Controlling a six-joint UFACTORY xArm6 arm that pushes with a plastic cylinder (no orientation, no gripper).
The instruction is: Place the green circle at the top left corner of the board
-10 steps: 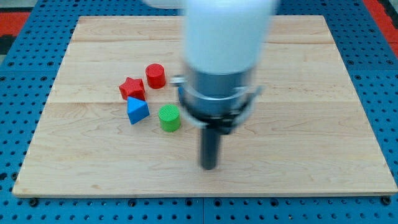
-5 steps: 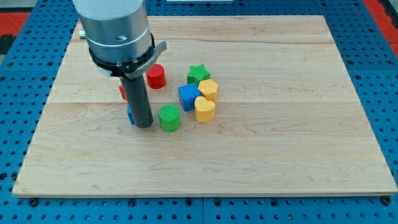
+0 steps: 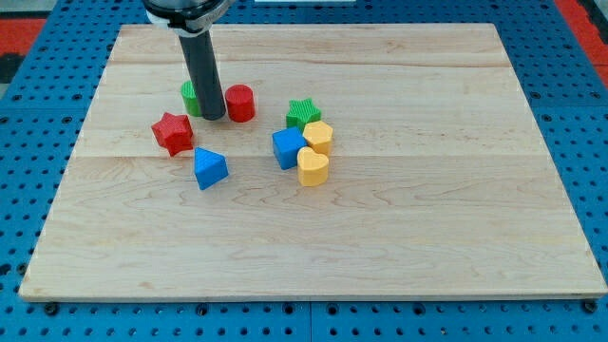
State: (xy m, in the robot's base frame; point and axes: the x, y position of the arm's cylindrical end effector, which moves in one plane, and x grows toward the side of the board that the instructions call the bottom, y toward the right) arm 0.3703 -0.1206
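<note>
The green circle (image 3: pixel 191 98) stands on the wooden board (image 3: pixel 427 218), left of centre in the upper half, partly hidden behind my rod. My tip (image 3: pixel 213 118) rests on the board just right of and below the green circle, between it and the red circle (image 3: pixel 240 103). The tip touches or nearly touches both; I cannot tell which.
A red star (image 3: pixel 172 132) lies below-left of the tip and a blue triangle (image 3: pixel 209 168) below it. To the right sits a cluster: a green star (image 3: pixel 303 114), a yellow hexagon (image 3: pixel 318 136), a blue cube (image 3: pixel 288 148), a yellow heart (image 3: pixel 313 166).
The rod swept from the board's middle to the left, then up. The green circle moved up-left, from beside the blue triangle to beside the red circle. The red star shifted left.
</note>
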